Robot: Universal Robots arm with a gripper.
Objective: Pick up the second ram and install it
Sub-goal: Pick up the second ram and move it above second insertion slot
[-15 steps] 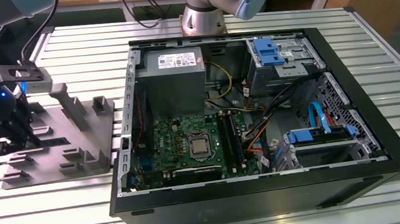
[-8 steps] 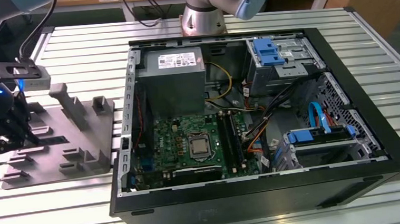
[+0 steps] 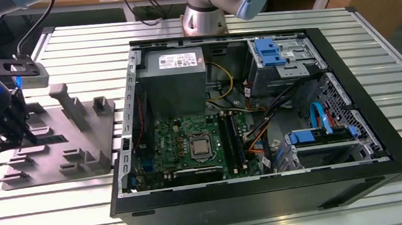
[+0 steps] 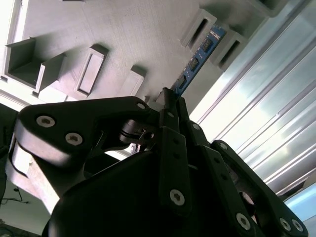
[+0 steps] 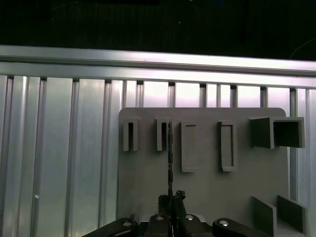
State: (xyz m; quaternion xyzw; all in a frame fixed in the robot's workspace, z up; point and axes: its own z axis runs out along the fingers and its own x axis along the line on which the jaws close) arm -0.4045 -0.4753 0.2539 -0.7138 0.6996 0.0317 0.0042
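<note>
The second ram (image 4: 197, 59) is a thin strip that looks blue in the second wrist view. It is held on edge above the grey holder tray (image 4: 123, 34), its far end clear of the upright posts. In the first wrist view the ram (image 5: 170, 158) appears edge-on as a dark line running from beside a tray post to my fingertips. My gripper (image 4: 170, 96) is shut on the ram's near end. In the exterior view my gripper (image 3: 1, 141) hangs over the tray (image 3: 55, 154) at the exterior view's left, and the gripper (image 5: 170, 198) sits low over the tray (image 5: 207, 187).
An open black computer case (image 3: 263, 193) lies in the middle of the slatted metal table (image 3: 397, 77). Inside it are a green board (image 3: 160, 142) with long black slots (image 3: 233, 142), cables and blue drive brackets (image 3: 268, 52). The arm's base (image 3: 205, 16) stands behind the case.
</note>
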